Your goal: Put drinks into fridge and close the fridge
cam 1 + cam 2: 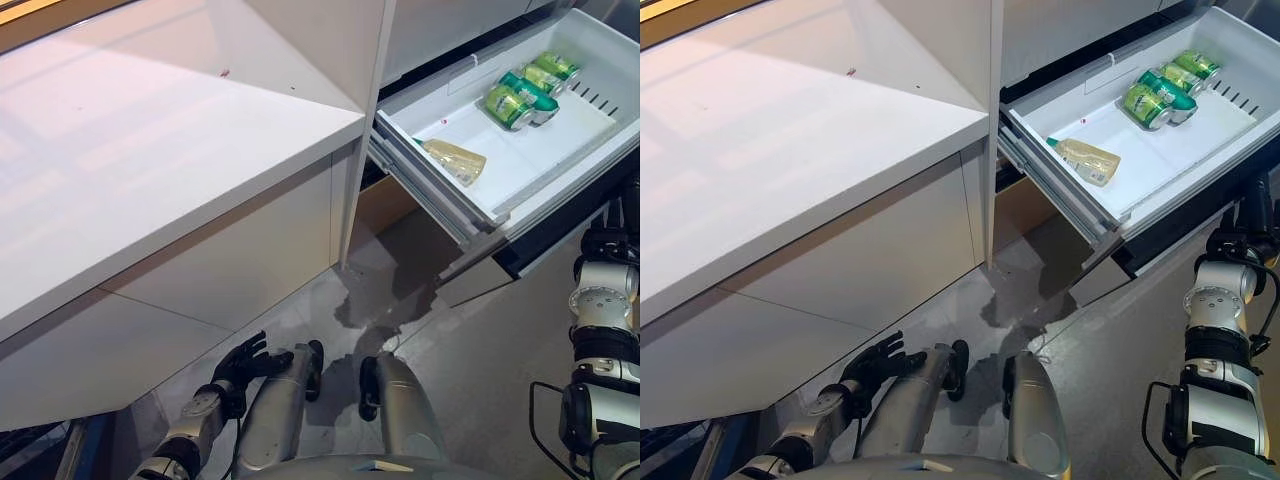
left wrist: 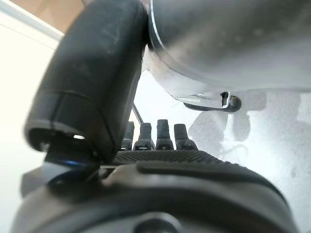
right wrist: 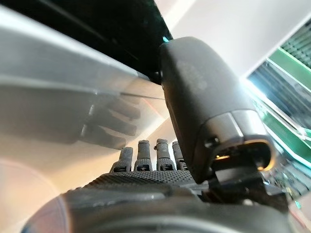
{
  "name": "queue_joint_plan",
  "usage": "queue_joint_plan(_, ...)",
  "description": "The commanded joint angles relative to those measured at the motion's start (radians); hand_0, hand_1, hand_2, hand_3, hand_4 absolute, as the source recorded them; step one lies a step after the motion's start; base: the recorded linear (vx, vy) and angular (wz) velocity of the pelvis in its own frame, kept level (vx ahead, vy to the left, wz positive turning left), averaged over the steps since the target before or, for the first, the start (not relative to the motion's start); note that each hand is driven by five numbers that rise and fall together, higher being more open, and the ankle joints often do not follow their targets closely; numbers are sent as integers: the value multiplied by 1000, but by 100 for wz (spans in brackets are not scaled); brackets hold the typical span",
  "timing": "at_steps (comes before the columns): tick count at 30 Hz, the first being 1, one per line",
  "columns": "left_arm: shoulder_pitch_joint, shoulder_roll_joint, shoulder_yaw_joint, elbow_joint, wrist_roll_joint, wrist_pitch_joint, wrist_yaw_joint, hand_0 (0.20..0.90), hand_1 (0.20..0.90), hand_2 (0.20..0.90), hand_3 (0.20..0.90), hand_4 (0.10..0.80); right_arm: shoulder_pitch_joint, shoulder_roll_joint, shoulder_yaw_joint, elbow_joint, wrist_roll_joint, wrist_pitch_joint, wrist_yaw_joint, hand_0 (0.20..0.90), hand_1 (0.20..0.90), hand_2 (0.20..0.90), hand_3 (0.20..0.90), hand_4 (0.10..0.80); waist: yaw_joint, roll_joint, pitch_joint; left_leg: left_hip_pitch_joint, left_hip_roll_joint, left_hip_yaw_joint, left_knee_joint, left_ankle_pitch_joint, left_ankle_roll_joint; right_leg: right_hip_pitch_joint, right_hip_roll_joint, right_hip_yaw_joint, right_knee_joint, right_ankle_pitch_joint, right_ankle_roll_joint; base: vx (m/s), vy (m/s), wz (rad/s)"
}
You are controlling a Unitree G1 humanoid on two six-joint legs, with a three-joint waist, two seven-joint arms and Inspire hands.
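Observation:
The fridge drawer (image 1: 545, 150) stands pulled out at the upper right. Inside it lie green drink cans (image 1: 509, 106) at the far end and a pale bottle (image 1: 455, 160) on its side near the front. My right hand (image 1: 1252, 222) reaches up beside the drawer's front edge. In the right wrist view its fingers (image 3: 156, 154) are straight and empty, close to the drawer's shiny front panel (image 3: 58, 97). My left hand (image 1: 243, 366) hangs low at the lower left, open and holding nothing, far from the drawer.
A wide white counter (image 1: 150, 150) fills the left and centre, with white cabinet panels (image 1: 220, 270) below it. A white upright panel (image 1: 365, 120) separates it from the fridge. Grey floor (image 1: 480, 350) lies under the drawer.

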Motion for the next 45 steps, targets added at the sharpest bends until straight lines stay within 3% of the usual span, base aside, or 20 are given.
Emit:
queue_joint_plan(1, 97, 55, -23, -2, 18, 3, 47, 900, 900, 900, 900, 800, -164, -22, 168, -61, -76, 70, 181, 900, 900, 900, 900, 800, 95, 0, -4, 30, -32, -33, -20, -66, 40, 9, 13, -50, 8, 28, -72, 32, -13, 30)
queue_joint_plan(9, 87, 61, -37, -46, -6, -26, 3, 900, 900, 900, 900, 800, -336, -28, 264, -67, -235, 1, 229, 900, 900, 900, 900, 800, 165, 31, 37, 9, -40, -93, -137, 36, 26, -22, 4, -99, 0, 35, -64, -23, -9, 19)
queue_joint_plan(15, 99, 76, -38, -54, 17, -36, -21, 900, 900, 900, 900, 800, -409, -65, 320, -83, -316, -4, 300, 900, 900, 900, 900, 800, 206, 30, 33, 42, -32, -143, -223, 85, 5, 32, -8, -142, -73, 53, -59, 43, -8, 27)
queue_joint_plan(23, 99, 108, -35, -49, 35, -53, -40, 900, 900, 900, 900, 800, -443, -105, 343, -69, -325, -16, 346, 900, 900, 900, 900, 800, 226, 10, 30, 89, -10, -172, -309, 123, -9, 89, -8, -160, -171, 91, -41, 34, 1, 21)
queue_joint_plan(26, 96, 115, -29, -45, 49, -58, -33, 900, 900, 900, 900, 800, -443, -118, 340, -86, -368, -38, 291, 900, 900, 900, 900, 800, 222, -6, 28, 104, -3, -173, -342, 135, -11, 105, -1, -152, -224, 116, -31, -1, 0, 0)
queue_joint_plan(29, 86, 125, -29, -51, 47, -59, -17, 900, 900, 900, 900, 800, -441, -131, 323, -118, -527, -68, 90, 900, 900, 900, 900, 800, 206, -10, 29, 100, 10, -161, -367, 169, -9, 99, 11, -149, -274, 174, -25, -116, 41, -3)
queue_joint_plan(32, 98, 123, -6, -52, 36, -85, 26, 900, 900, 900, 900, 800, -350, -108, 307, -313, -667, -30, -85, 900, 900, 900, 900, 800, 160, -47, 17, 127, 27, -122, -398, 163, -3, 119, 32, -100, -357, 215, -9, -106, 31, -9)
queue_joint_plan(37, 108, 82, 38, -22, 79, -114, 81, 900, 900, 900, 900, 800, -128, -52, 254, -563, -771, -17, -88, 900, 900, 900, 900, 800, 83, -70, -31, 189, 51, -52, -444, 149, -6, 171, 46, -39, -470, 262, 8, -67, 76, -32)
queue_joint_plan(45, 145, 44, 68, -31, 124, -134, 75, 900, 900, 900, 900, 800, 200, 55, 201, -572, -738, -39, -38, 900, 900, 900, 900, 800, -3, -54, -183, 375, 72, 32, -619, 153, -20, 329, 44, 6, -697, 328, 51, 7, 65, -40)
